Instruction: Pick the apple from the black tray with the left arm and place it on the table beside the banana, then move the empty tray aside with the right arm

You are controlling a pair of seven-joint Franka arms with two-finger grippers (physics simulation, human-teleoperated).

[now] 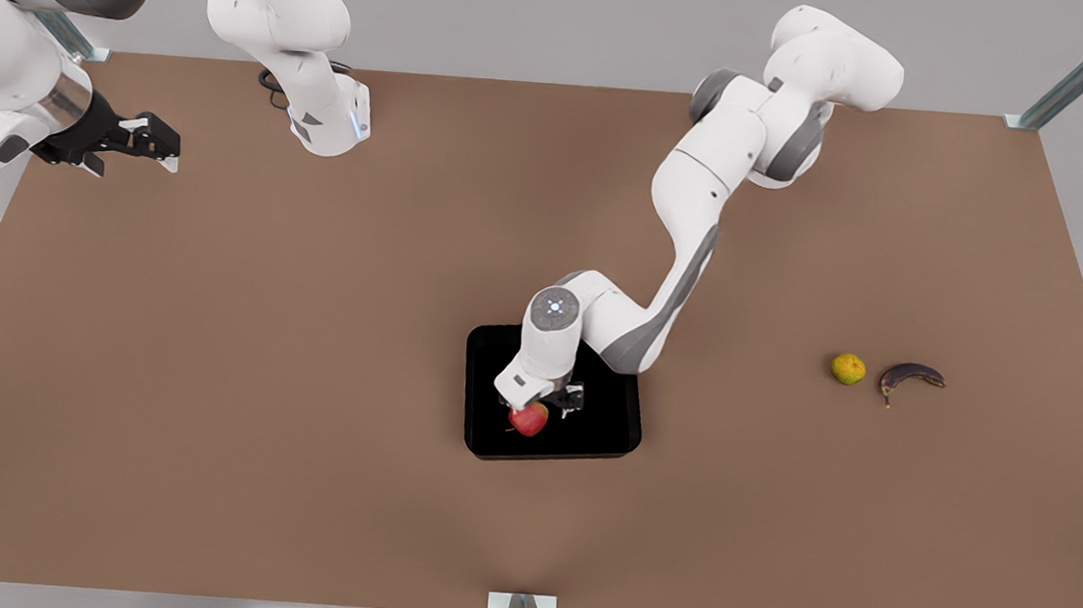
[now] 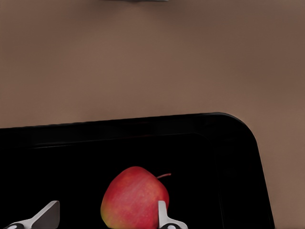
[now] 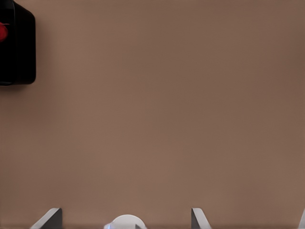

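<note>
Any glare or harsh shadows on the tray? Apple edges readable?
Front view: black tray is flat black without glare, and the left gripper hides the top of the apple. Left wrist view: apple outline crisp, tray rim only faintly lit. Right gripper waits, jaws open.

Brown table [image 1: 304, 372], black tray [image 1: 613, 442] mid-table, yellow-green fruit [image 1: 848, 369] just beside dark banana [image 1: 913, 376]

apple [image 1: 528, 421] red, in black tray [image 1: 492, 440] | banana [image 1: 912, 376] dark, on table [image 1: 304, 372]
</note>
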